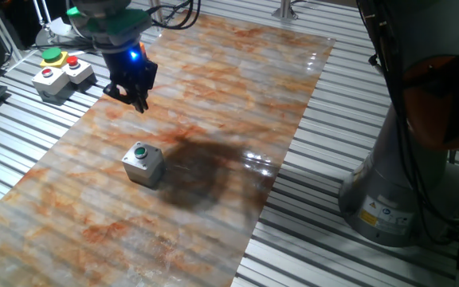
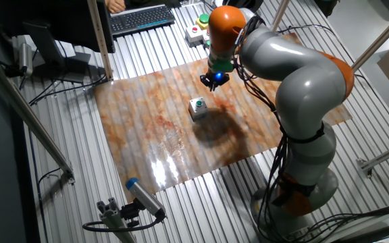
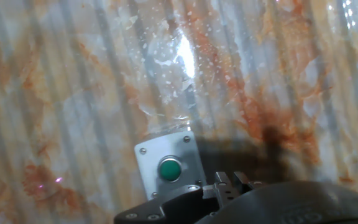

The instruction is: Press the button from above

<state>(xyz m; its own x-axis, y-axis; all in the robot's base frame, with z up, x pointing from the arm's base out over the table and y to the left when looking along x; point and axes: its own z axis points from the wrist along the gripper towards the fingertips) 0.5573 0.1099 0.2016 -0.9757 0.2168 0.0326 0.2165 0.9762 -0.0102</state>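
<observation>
A small grey box (image 1: 144, 166) with a green button (image 1: 140, 151) on top stands upright on the marbled orange sheet (image 1: 213, 96). It also shows in the other fixed view (image 2: 198, 107) and low in the hand view (image 3: 168, 163). My gripper (image 1: 139, 99) hangs above the sheet, up and slightly to the left of the box, not touching it. In the hand view the gripper (image 3: 232, 180) shows its fingertips slightly apart with nothing between them. It also shows in the other fixed view (image 2: 214, 80).
A grey control box (image 1: 60, 73) with green and red buttons sits off the sheet at the far left. The arm's base (image 1: 397, 183) stands to the right. A keyboard (image 2: 140, 17) lies beyond the sheet. Ribbed metal table surrounds the sheet.
</observation>
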